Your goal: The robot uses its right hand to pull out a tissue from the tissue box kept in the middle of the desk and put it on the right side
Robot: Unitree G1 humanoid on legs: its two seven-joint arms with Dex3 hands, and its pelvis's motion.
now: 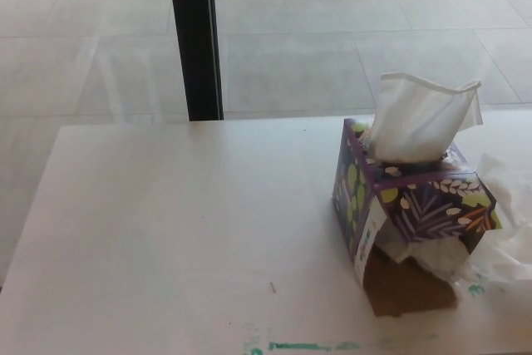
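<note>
A purple tissue box (407, 209) with leaf patterns stands on the white desk (183, 222), right of the middle. It stands flat, with its near side torn open and a brown flap (407, 288) open under it. A white tissue (422, 118) sticks up out of its top. Crumpled white tissues (499, 230) lie on the desk at the box's right side, reaching the picture's right edge. Neither of my hands shows in the head view.
A black vertical post (194, 36) stands beyond the desk's far edge, in front of a pale tiled floor. Green marks (307, 345) run along the desk's near edge. A small dark speck (273, 288) lies on the desk.
</note>
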